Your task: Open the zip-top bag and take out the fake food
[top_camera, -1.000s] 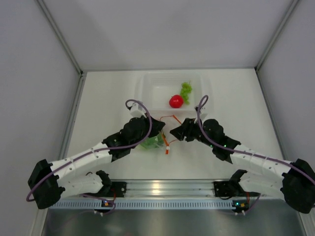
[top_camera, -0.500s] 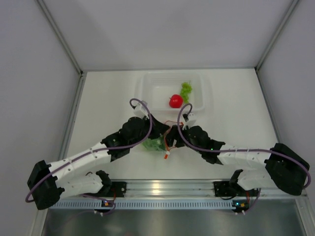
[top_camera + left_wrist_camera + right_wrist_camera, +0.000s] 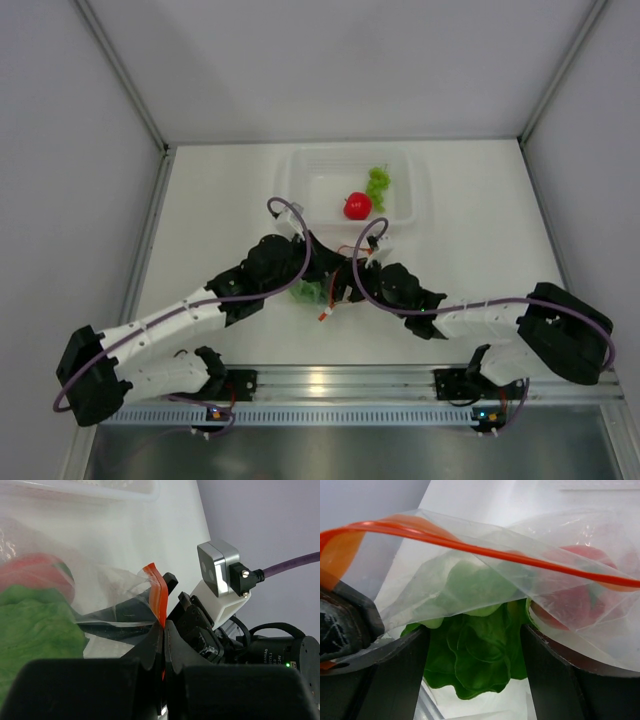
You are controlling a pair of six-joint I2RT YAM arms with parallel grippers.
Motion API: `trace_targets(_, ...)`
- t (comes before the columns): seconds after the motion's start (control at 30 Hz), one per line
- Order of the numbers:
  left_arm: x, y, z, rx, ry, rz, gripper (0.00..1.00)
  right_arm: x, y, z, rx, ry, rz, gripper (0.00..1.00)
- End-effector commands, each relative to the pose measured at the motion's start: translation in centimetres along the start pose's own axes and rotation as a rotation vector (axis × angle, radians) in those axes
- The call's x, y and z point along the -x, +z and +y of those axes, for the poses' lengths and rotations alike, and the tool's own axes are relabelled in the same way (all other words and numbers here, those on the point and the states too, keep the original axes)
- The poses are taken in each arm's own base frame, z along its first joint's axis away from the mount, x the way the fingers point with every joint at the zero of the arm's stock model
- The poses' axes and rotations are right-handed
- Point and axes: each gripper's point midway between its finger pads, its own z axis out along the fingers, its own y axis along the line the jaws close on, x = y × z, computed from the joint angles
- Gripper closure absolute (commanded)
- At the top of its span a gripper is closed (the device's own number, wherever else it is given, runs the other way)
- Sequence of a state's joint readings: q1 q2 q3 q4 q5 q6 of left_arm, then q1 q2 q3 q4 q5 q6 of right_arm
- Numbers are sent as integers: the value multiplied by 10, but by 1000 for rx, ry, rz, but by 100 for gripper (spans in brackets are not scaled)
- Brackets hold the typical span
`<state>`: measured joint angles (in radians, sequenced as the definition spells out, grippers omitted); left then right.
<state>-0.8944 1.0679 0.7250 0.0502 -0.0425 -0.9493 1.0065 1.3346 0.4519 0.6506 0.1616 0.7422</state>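
The zip-top bag point(image 3: 318, 300) lies between both arms at mid-table, its orange-red zip strip point(image 3: 470, 547) pulled apart. My left gripper point(image 3: 164, 625) is shut on one side of that strip point(image 3: 159, 595) and holds the mouth up. My right gripper point(image 3: 475, 670) is open inside the bag mouth, one finger point(image 3: 400, 675) on each side of the green lettuce point(image 3: 480, 650). A pinkish-red fruit point(image 3: 575, 605) sits deeper in the bag behind the film. The red tomato point(image 3: 357, 205) and the green grape bunch point(image 3: 378, 182) lie in the tray.
The rigid clear tray point(image 3: 300, 170) stands just behind the bag at the table's back. Grey walls close in the left and right sides. The metal rail point(image 3: 330, 385) with the arm bases runs along the near edge.
My right arm has swung left and forward to the bag, and its fingers have spread wider around the lettuce. The left gripper has kept its hold on the strip.
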Motion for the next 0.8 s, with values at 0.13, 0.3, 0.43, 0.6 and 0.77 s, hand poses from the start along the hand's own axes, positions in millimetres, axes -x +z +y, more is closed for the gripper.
trace_targets(0.13,6,-11,-50,-184,2,20,100,8,19,19,64,2,-70,29)
trace_targets(0.3,5,-15,-58,-222,-9,30,100,-7,33,2,-32,-3,-55,43)
trace_targets(0.43,0,-17,-63,-259,-27,47,100,0,40,4,-28,15,-107,59)
trace_targets(0.6,1,-19,-61,-261,-28,39,100,7,50,8,-23,-25,-141,77)
trace_targets(0.77,10,-18,-39,-181,-26,-43,100,16,45,5,-43,-60,-170,100)
